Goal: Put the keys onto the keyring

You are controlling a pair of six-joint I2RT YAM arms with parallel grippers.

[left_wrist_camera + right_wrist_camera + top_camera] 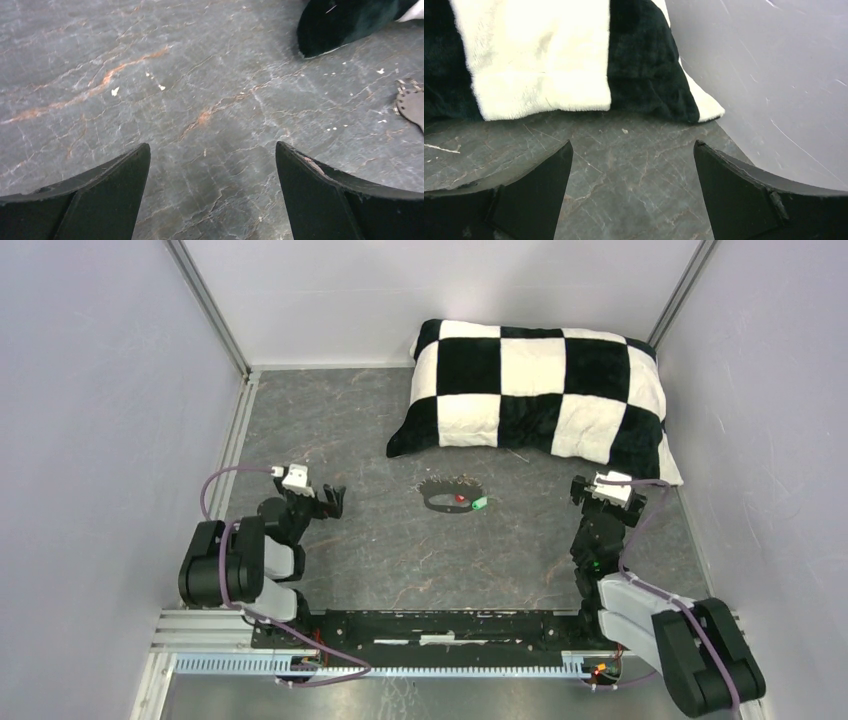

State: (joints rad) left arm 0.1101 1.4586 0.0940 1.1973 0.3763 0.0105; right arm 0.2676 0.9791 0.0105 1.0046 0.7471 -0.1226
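Keyring (447,496): broad dark grey loop with small metal hooks along its far edge, lying flat on the worktop (380,560) about midway between the two arms, just in front of the pillow's near edge. Its left edge shows at the right border of the left wrist view (412,105).
Red key (460,500): at the loop's right side, on or inside the band; whether it is threaded cannot be told.
Green key (480,504): just right of the red key, at the loop's outer edge.
Left gripper (333,498): left of the keyring, well apart from it, over bare worktop; jaws wide, nothing between them.
Right gripper (582,492): right of the keyring, near the pillow's right corner; jaws wide, nothing between them.
Pillow (535,390): black-and-white checked, at the far side of the worktop, by the right wall.
Worktop: dark grey, marbled, with small pale flecks.
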